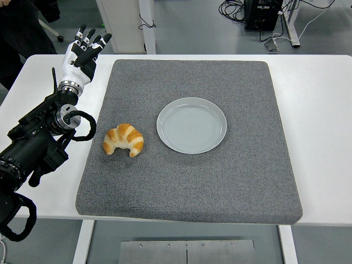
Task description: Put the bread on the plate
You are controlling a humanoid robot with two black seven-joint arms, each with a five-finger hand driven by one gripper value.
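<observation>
Right now your left hand (82, 52) is hovering open and empty at upper left, with the bread (124, 139) lying lower right of it, left of the plate (191, 125).

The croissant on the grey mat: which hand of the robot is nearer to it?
The left hand. It is raised with fingers spread over the table's left side, behind and to the left of the croissant, not touching it. The right hand is not in view.
</observation>
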